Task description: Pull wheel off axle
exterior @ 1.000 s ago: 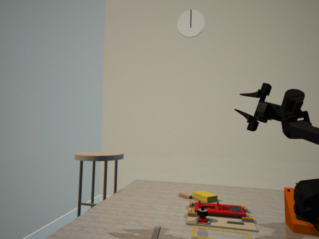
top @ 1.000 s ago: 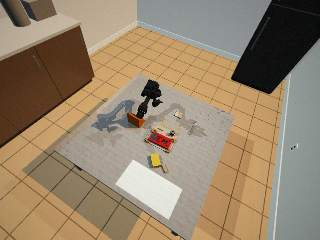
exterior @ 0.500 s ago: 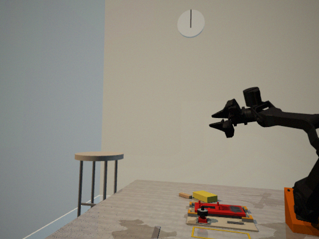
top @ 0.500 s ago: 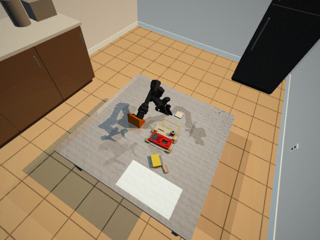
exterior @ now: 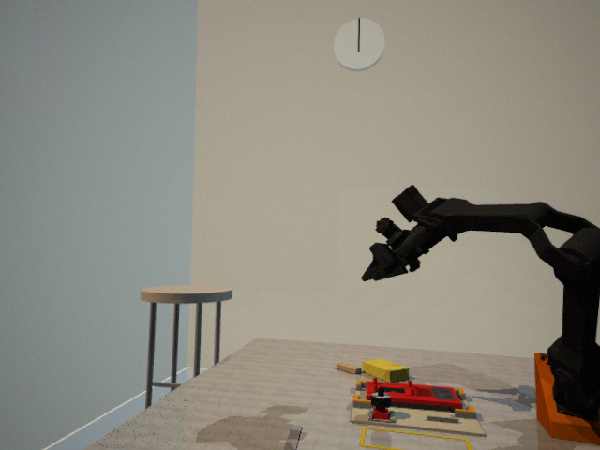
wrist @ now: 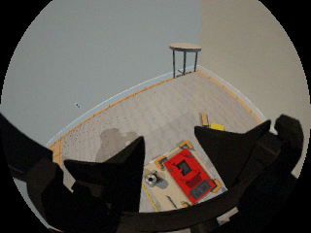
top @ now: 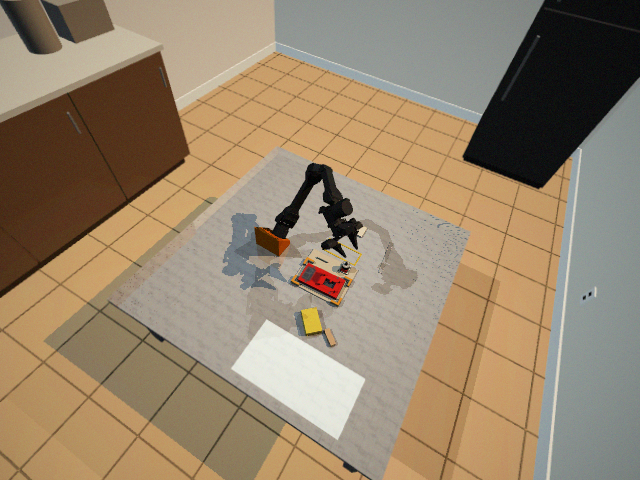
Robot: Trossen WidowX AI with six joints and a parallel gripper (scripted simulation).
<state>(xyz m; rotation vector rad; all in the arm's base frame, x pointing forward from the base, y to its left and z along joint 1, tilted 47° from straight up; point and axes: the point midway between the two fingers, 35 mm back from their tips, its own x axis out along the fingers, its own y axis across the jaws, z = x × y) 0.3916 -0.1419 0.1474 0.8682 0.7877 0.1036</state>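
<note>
The wheel [top: 345, 266] [exterior: 381, 398] [wrist: 154, 178], black with a pale top, sits around the upright axle, whose tip stands out above it in the exterior view. The axle's red foot [exterior: 381, 414] stands on a tan board [exterior: 465, 427] [wrist: 162, 196]. The marked area, a yellow outline [top: 358, 258] [exterior: 416, 433] [wrist: 150, 196], lies on the table beside the board. My gripper [top: 351, 251] [exterior: 366, 278] [wrist: 170, 135] is open and empty, high above the table and the wheel, tilted forward and down. In the wrist view its left finger hides part of the outline.
A red plate [top: 323, 281] [exterior: 421, 395] [wrist: 190, 175] lies between orange corner pieces. Beyond it are a yellow block [top: 311, 321] [exterior: 384, 369] [wrist: 217, 127] and a small tan block [top: 330, 337] [exterior: 348, 367] [wrist: 203, 119]. A cream piece [top: 362, 231] shows beside my gripper in the top view.
</note>
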